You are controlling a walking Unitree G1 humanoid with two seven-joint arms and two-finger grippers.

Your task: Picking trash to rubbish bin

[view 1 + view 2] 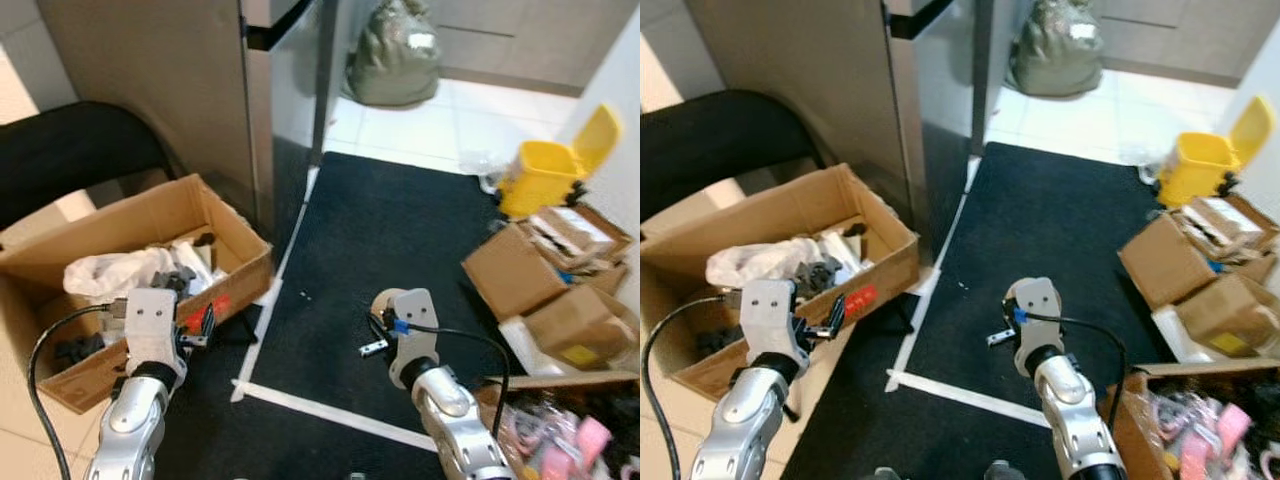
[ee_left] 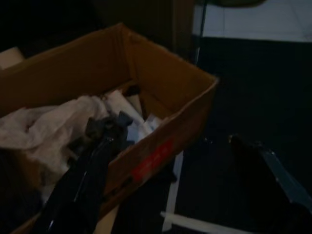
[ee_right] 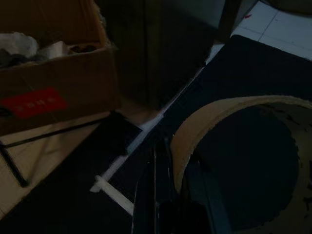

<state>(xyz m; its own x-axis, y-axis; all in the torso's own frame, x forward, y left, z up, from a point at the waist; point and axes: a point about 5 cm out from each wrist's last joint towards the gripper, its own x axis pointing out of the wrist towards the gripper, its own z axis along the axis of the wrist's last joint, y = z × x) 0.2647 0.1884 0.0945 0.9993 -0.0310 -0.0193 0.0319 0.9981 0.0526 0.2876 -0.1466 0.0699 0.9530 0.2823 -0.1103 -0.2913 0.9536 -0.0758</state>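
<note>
Left eye view: the robot stands over a black floor mat (image 1: 400, 240) edged with white tape. The right tool (image 3: 180, 195) is raised above the mat, its two black fingers (image 3: 153, 195) closed on the rim of a tan cardboard ring (image 3: 234, 146); in the right wrist view the ring's curved edge passes directly between the fingers. The left tool (image 2: 92, 170) is held over the near edge of an open cardboard box (image 1: 225, 225) at the robot's left. One black finger (image 2: 83, 185) reaches toward the box contents, the other sits well apart over the mat, so the tool is spread wide and grips nothing. The box holds crumpled white paper (image 1: 110, 270) and dark scraps, and carries a red label (image 2: 151, 161) on its outer wall. A yellow rubbish bin (image 1: 545, 175) with its lid raised stands far across the mat at the right, beside a stack of flattened cartons (image 1: 560, 270). A grey-green sack (image 1: 395, 55) rests on the tiled floor beyond the mat.
</note>
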